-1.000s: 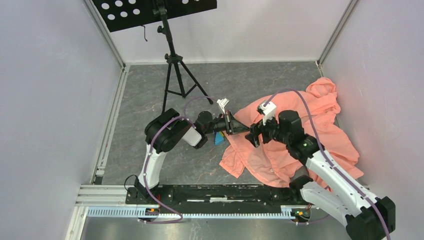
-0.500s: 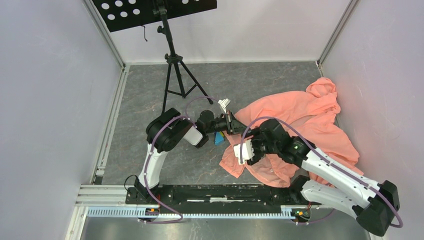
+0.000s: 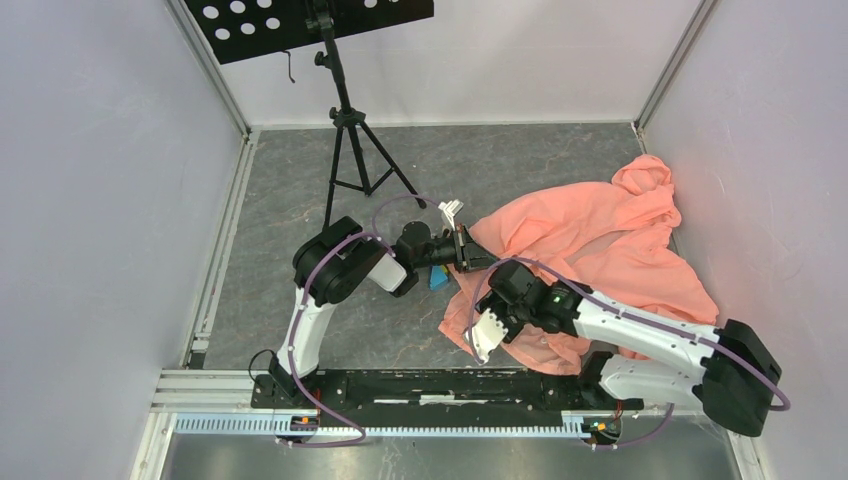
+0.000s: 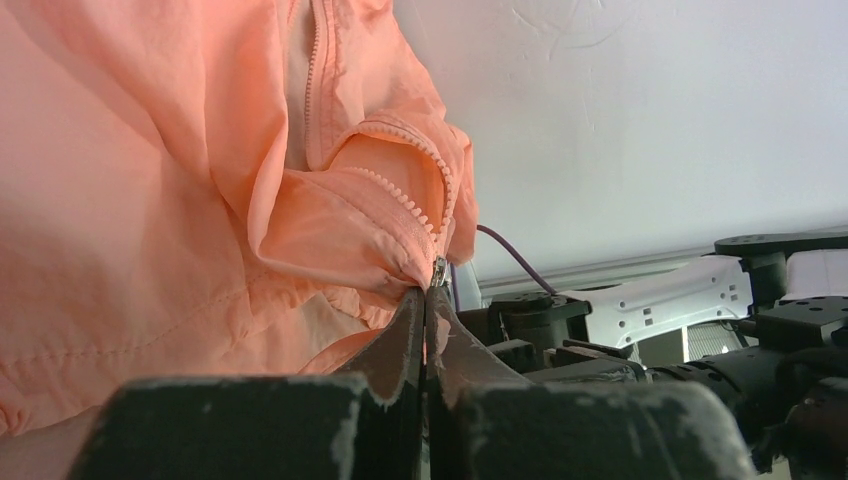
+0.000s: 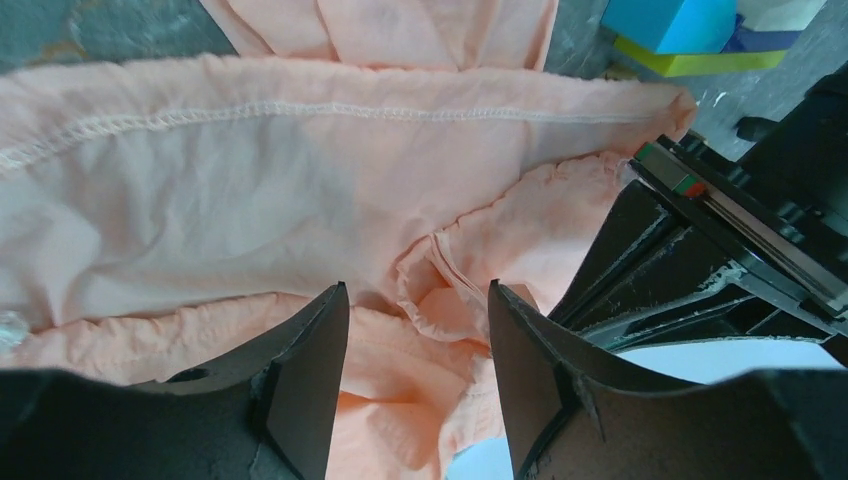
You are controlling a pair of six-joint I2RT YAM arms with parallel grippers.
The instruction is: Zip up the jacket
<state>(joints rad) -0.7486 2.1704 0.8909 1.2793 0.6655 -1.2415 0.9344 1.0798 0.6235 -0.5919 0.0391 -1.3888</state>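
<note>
A lab test cell: white panel walls [image 3: 100,200], aluminium rail [image 3: 400,427].

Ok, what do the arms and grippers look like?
The left arm and right arm have white shells, black joints and a looping purple cable each; the right shows a green light. Left gripper and right gripper have black, scuffed wedge fingers.

The salmon-orange thin fabric jacket [image 3: 610,250] lies crumpled on the right half of the counter, well apart from the left edge. Its hood [image 3: 645,180] points toward the far right corner. The bunched lower part reaches toward the near edge. The pale zipper [image 4: 400,195] is unmeshed, and one toothed edge curves in a loop. A small metal fitting [image 4: 438,272] sits at the zipper's end.
</note>
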